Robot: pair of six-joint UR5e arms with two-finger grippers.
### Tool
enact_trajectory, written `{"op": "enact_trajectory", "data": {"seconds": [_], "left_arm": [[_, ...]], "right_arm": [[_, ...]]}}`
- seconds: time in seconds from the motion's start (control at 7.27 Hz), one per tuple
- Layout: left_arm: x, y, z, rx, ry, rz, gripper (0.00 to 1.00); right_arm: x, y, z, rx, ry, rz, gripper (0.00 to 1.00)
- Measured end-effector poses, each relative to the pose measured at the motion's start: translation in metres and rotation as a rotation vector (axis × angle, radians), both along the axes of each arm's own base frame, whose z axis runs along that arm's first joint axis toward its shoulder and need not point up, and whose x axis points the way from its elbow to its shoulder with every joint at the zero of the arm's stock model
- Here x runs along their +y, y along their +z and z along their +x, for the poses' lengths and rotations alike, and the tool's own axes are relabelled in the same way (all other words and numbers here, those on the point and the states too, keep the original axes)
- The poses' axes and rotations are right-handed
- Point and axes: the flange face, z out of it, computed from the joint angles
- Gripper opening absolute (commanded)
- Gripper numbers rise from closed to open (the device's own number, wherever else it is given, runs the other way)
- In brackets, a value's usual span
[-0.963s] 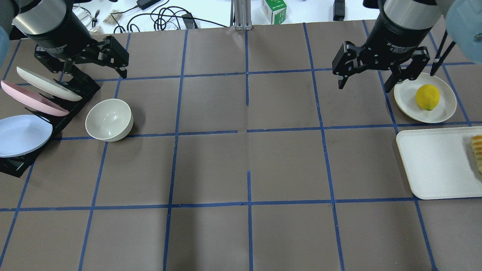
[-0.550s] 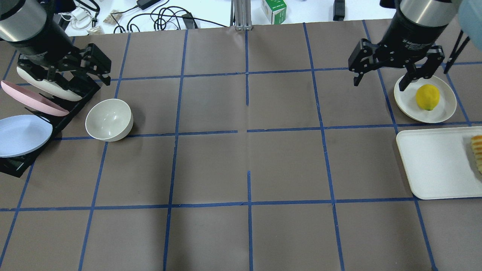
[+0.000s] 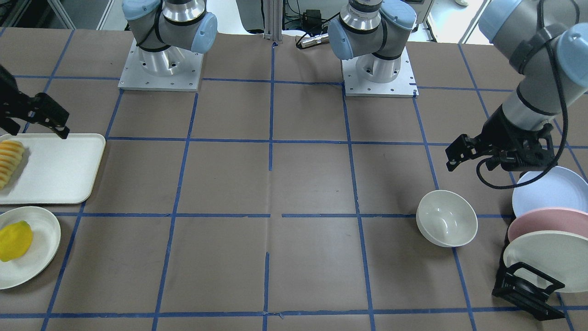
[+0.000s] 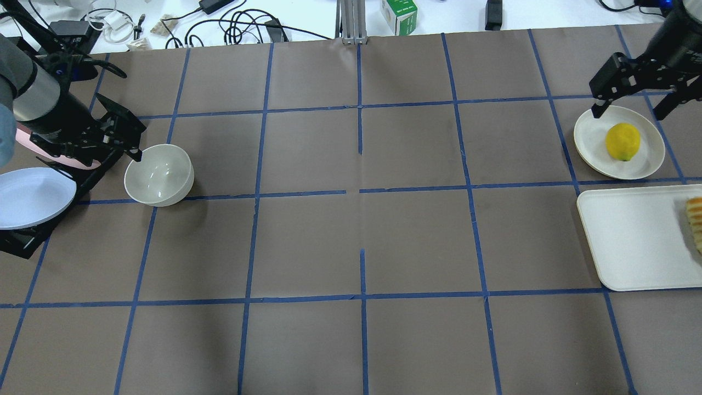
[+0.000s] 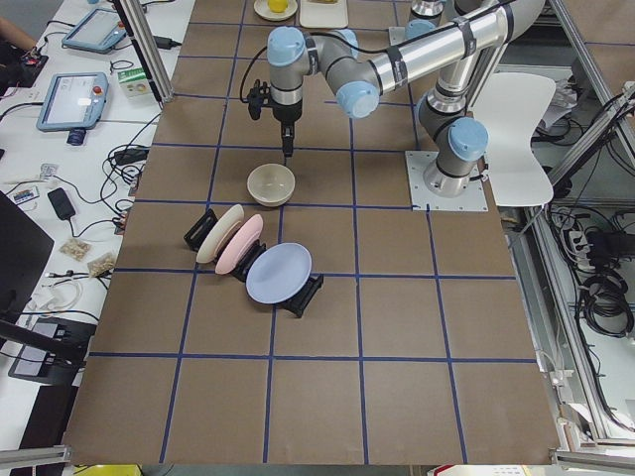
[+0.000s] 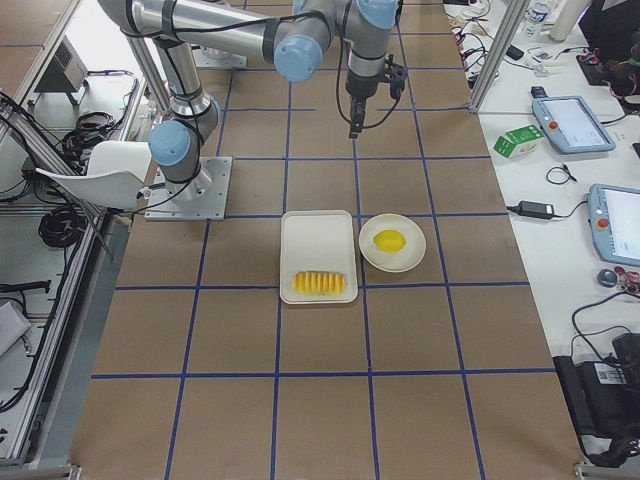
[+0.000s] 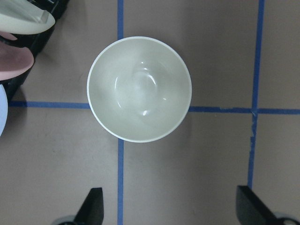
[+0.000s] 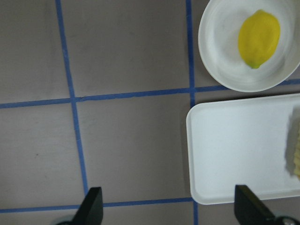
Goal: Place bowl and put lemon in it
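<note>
The off-white bowl stands upright and empty on the brown table, next to the plate rack; it also shows in the front view and fills the centre of the left wrist view. My left gripper is open and empty, hovering just left of the bowl. The yellow lemon lies on a shallow off-white plate at the far right and shows in the right wrist view. My right gripper is open and empty, held high over the bare table left of the tray.
A black rack with blue, pink and white plates stands at the left edge, close to my left gripper. A white tray with ridged sliced orange-yellow food lies just in front of the lemon's plate.
My left gripper has moved down and to the left, ending beside the bowl. My right gripper has moved right, toward the lemon's plate. Bowl and lemon have not moved.
</note>
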Motion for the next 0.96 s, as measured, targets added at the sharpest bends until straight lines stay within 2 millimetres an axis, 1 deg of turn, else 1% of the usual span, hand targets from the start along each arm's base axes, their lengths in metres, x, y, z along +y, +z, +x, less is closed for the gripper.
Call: {"op": "enact_trajectory", "data": {"seconds": [0.14, 0.28, 0.41, 0.55, 0.69, 0.96], "left_arm": [[-0.013, -0.026, 0.008, -0.001, -0.003, -0.008, 1.00], [-0.025, -0.049, 0.014, -0.001, -0.012, -0.013, 1.00], [-0.032, -0.067, 0.021, -0.001, -0.030, -0.005, 1.00], [-0.034, -0.080, 0.026, 0.000, -0.059, 0.005, 1.00], [-0.033, -0.092, 0.033, 0.002, -0.098, 0.014, 1.00], [-0.030, -0.117, 0.053, 0.019, -0.132, 0.038, 1.00]], "right_arm": [[-0.015, -0.019, -0.029, 0.004, 0.010, -0.012, 1.00], [-0.035, -0.047, -0.050, 0.021, 0.014, -0.016, 1.00], [-0.054, -0.074, -0.068, 0.058, 0.018, -0.028, 1.00], [-0.070, -0.097, -0.081, 0.091, 0.034, -0.042, 1.00], [-0.080, -0.117, -0.093, 0.105, 0.050, -0.048, 1.00], [-0.093, -0.164, -0.124, 0.101, 0.041, -0.039, 1.00]]}}
